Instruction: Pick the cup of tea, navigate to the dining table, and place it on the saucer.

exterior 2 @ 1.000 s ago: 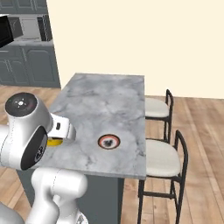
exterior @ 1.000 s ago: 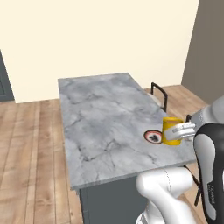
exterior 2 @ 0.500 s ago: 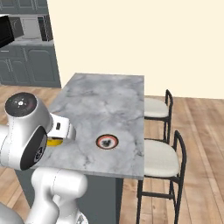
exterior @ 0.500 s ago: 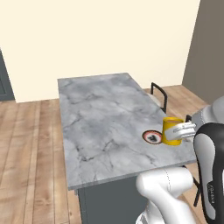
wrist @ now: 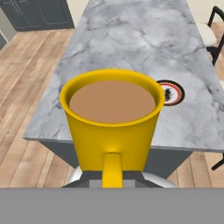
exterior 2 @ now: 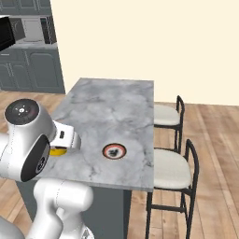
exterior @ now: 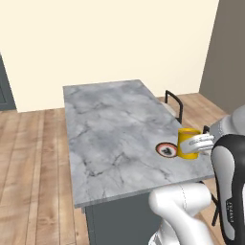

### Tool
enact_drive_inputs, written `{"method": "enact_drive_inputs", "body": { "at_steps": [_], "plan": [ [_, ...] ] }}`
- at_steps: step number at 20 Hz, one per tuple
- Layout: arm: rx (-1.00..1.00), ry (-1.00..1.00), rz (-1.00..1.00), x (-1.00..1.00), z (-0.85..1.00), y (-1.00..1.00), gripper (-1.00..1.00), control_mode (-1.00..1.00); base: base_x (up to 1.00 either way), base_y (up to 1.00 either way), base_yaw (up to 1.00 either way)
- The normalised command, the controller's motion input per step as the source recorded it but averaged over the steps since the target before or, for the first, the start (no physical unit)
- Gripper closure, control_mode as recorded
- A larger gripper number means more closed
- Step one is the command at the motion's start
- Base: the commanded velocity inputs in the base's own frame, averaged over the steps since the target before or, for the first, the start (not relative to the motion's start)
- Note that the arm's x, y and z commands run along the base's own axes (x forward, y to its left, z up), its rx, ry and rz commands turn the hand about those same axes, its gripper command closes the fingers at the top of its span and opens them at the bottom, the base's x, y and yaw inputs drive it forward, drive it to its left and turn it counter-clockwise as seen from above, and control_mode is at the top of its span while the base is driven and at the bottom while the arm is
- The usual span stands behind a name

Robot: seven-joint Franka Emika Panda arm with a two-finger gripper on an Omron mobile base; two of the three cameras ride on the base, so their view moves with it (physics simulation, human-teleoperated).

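Aloft, the gripper [exterior: 203, 142] clamps the cup of tea [wrist: 112, 119], brimful of brown liquid; saucer [wrist: 171, 92] bare beside it.

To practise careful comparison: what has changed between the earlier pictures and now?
Little visibly moved. The gripper stays shut on the small yellow mug of brownish tea, held short of the round red-rimmed saucer on the grey-white marble dining table; nothing was let go, and the views have shifted only slightly.
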Motion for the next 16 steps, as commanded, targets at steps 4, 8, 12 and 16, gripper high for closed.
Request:
{"method": "enact_drive_inputs", "body": {
  "at_steps": [4,8,12,16],
  "plan": [
    [0.0,0.0,0.0,0.0,0.0,0.0,1.0,-1.0,0.0,0.0,0.0],
    [0.0,0.0,0.0,0.0,0.0,0.0,1.0,-1.0,0.0,0.0,0.0],
    [0.0,0.0,0.0,0.0,0.0,0.0,1.0,-1.0,0.0,0.0,0.0],
    [0.0,0.08,0.04,0.2,-0.16,-0.17,1.0,-1.0,0.0,0.0,0.0]
  ]
}}
